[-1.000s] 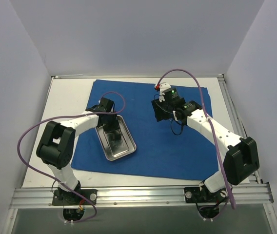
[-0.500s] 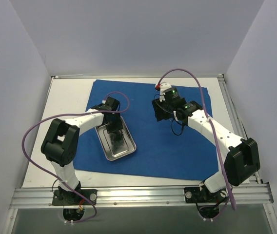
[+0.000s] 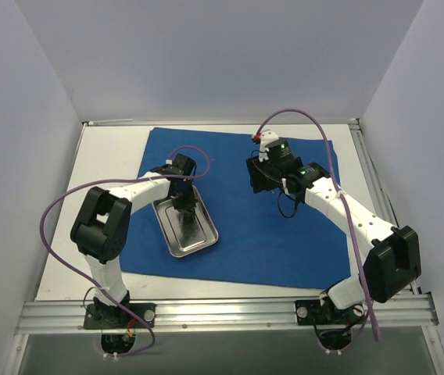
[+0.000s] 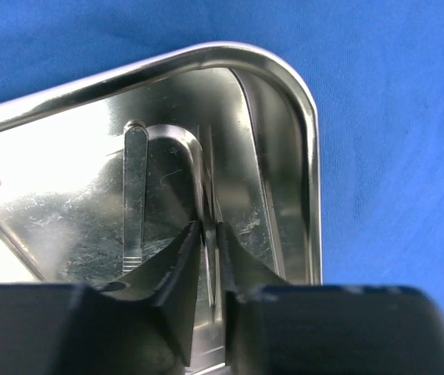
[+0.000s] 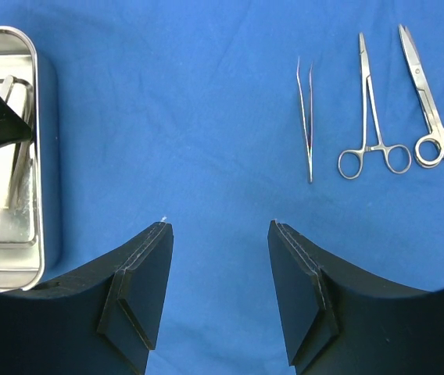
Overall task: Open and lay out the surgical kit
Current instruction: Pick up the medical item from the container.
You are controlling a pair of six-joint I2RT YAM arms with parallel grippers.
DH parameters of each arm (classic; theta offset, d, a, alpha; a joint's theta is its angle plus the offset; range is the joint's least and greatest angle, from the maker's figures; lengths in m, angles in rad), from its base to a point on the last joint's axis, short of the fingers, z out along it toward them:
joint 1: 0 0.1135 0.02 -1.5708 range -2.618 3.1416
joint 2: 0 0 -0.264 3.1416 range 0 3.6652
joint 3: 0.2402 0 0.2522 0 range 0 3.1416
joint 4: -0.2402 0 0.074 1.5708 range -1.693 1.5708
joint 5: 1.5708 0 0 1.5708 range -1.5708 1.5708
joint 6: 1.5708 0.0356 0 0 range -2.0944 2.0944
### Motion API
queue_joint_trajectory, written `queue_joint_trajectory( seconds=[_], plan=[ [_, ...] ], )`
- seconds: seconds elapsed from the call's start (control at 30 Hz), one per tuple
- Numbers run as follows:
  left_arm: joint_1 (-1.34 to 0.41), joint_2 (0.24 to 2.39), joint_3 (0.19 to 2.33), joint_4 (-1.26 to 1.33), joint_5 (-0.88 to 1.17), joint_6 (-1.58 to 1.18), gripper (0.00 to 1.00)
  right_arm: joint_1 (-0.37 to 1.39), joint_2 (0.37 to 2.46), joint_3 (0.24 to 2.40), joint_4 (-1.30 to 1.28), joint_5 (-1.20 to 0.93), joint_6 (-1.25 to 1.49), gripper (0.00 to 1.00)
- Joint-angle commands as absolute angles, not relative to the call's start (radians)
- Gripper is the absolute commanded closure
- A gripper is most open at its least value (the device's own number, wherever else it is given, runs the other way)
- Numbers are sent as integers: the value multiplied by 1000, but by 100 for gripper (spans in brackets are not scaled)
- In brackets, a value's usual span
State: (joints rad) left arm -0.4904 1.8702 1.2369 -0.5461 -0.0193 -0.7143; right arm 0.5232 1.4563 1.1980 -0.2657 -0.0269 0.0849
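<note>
While the right gripper point(image 5: 218, 226) hangs over bare cloth point(image 3: 284, 234), its fingers point(image 5: 140, 289) stand wide apart with nothing between them. The cloth lies spread flat on the table point(image 3: 112, 156). In the right wrist view, three instruments lie side by side on it, apart from one another: tweezers point(image 5: 309, 156), then a clamp point(image 5: 364, 66), then scissors point(image 5: 416, 72), the last two with their finger rings towards the camera.

The tray point(image 3: 195, 238) sits on the left part of the cloth, at an angle to the cloth's edges. The left gripper point(image 4: 210, 230) reaches down into it near one rounded corner. Its fingers point(image 4: 175, 273) are drawn close together, leaving only a narrow slit, and a thin steel piece point(image 4: 200, 180) runs up from that slit along the tray floor. I cannot tell whether the tips press on it or only flank it. Just beside it in the tray lies a flat steel handle point(image 4: 134, 195). The rest of the tray's contents are lost in glare and reflections.
</note>
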Motion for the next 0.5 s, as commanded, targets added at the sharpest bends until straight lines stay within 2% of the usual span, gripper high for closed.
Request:
queue_joint_trajectory(
  seconds=[0.0,0.13,0.33,0.47],
  plan=[
    [-495,1902,1236,-580,-55,-700,79,515,1408,1198,-261,-29,83,47],
    [-495,1894,1229,-586,-61,-675,97,515,1407,1203,-262,-34,87,47],
    [-495,1780,1189,-595,-86,-647,98,517,1407,1219,-262,-63,103,47],
    [-499,1611,1154,-577,-68,-603,98,520,1425,1232,-241,-133,127,47]
  ],
)
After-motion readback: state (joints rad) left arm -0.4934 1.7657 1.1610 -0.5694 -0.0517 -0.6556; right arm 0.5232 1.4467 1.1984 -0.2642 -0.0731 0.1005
